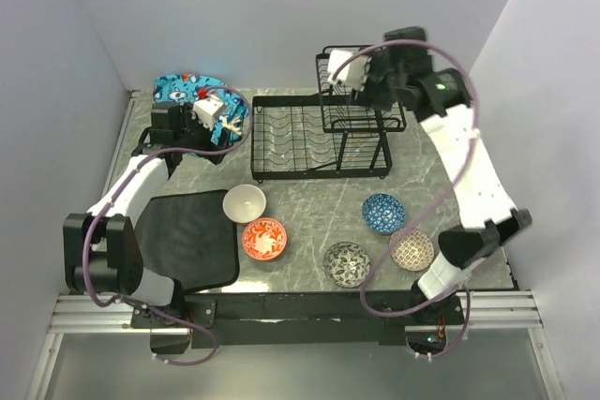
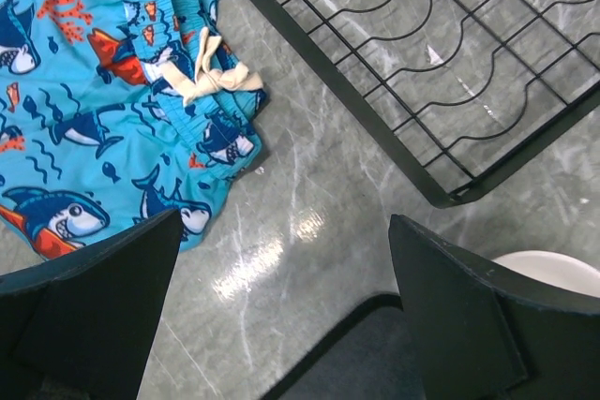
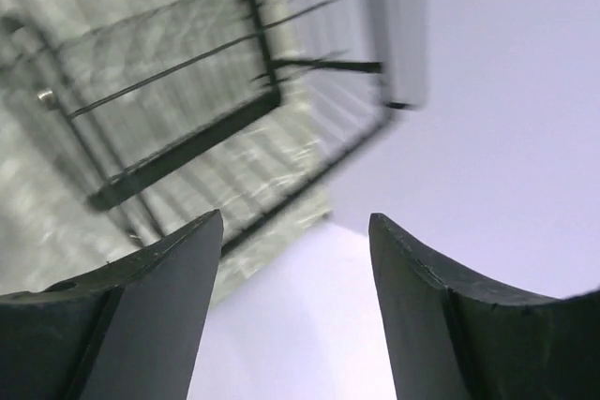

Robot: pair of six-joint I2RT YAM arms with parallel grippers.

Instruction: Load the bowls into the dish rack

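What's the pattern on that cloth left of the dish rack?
The cloth is turquoise with cartoon sharks and orange coral; clearest in the left wrist view.

White-and-black left arm (image 1: 127, 189) and right arm (image 1: 478, 180), looping mauve cables (image 1: 476, 105), matte black wedge-shaped fingers (image 2: 459, 316).

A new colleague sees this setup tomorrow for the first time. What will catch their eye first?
The black wire dish rack stands mid-table toward the back, with the right gripper open over its raised basket. Five small bowls sit loose in front of it, the red-orange floral bowl the loudest. At the far left lies a bright blue shark-print cloth, beside the open left gripper.
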